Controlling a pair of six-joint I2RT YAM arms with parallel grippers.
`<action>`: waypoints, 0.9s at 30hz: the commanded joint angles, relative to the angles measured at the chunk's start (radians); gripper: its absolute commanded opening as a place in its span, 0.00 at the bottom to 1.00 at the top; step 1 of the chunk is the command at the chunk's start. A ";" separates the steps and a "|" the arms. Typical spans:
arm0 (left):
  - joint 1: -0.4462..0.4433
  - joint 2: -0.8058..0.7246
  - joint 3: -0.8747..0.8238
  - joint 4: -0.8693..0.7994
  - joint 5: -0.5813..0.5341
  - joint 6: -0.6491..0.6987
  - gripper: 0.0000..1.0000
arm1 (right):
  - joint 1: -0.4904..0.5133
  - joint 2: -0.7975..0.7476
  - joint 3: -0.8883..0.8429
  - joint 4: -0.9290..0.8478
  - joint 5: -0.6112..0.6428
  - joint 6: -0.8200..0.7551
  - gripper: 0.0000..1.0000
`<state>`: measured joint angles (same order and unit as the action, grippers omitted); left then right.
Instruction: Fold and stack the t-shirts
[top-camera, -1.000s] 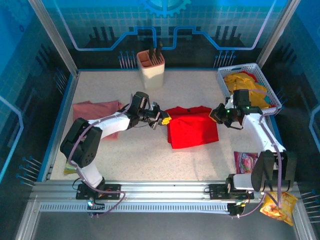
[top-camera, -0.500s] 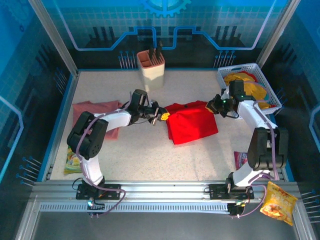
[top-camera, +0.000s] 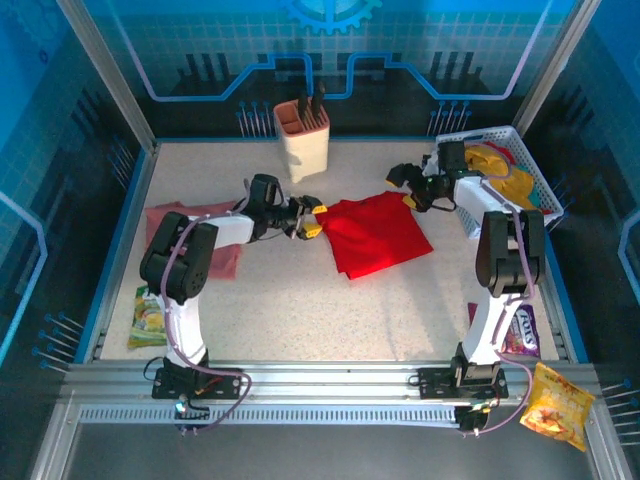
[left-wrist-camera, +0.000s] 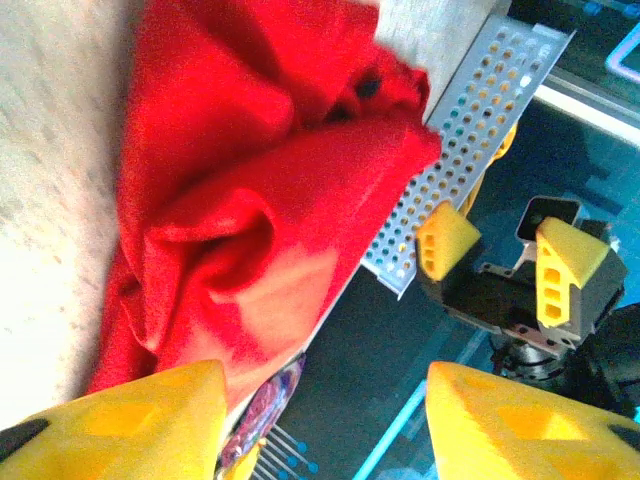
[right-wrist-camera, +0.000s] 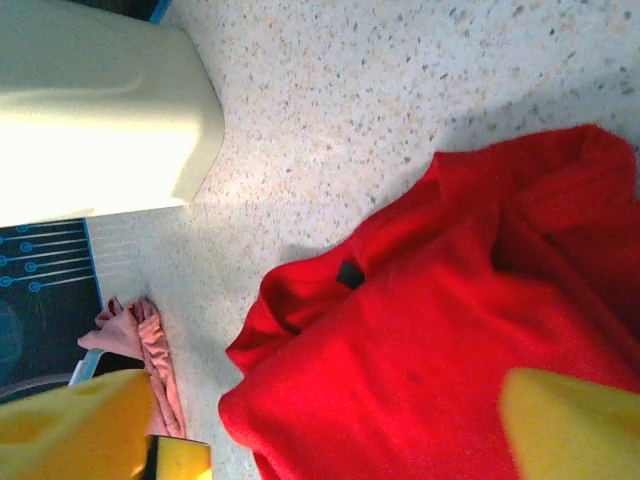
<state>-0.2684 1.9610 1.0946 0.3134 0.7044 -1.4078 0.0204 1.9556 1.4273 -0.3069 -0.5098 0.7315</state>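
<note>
**Speckled tabletop, both jaws apart at the red tee**

Speckled white table inside the blue-walled cell. The red tee (top-camera: 375, 235) lay rumpled near the middle, roughly squared off and turned at an angle, flat on the surface.

The left gripper (top-camera: 310, 218) sat low, just beside the tee's left corner. Its wrist camera had both yellow fingers (left-wrist-camera: 150, 415) spread, with nothing between them. Couldn't tell whether a tip touched the cloth.

The right gripper (top-camera: 405, 187) hung at the tee's far right corner, close to the white basket (top-camera: 478, 134). Its jaws were wide apart too, with no cloth pinched and red fabric below them.

The pink tee (top-camera: 168, 220) was at the left side of the table, partly under the left arm. The yellow tees (top-camera: 505, 170) were heaped in the basket in the far right corner.

A cream bin (top-camera: 303, 148) with dark tools stood at the far edge. One snack packet (top-camera: 148, 318) lay near-left, and another (top-camera: 520, 330) near-right behind the right arm.
</note>
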 joint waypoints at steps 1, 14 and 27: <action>0.051 -0.018 -0.014 -0.004 0.012 0.046 0.57 | 0.006 -0.030 0.021 0.009 -0.022 -0.046 1.00; -0.173 -0.217 -0.083 -0.412 -0.107 0.379 0.58 | -0.023 -0.426 -0.377 -0.235 0.249 -0.184 0.94; -0.419 -0.144 -0.022 -0.556 -0.312 0.404 0.53 | -0.023 -0.614 -0.617 -0.167 0.154 -0.130 0.90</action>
<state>-0.6842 1.7775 1.0451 -0.1944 0.4614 -1.0180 0.0055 1.3708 0.8234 -0.4957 -0.3275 0.5858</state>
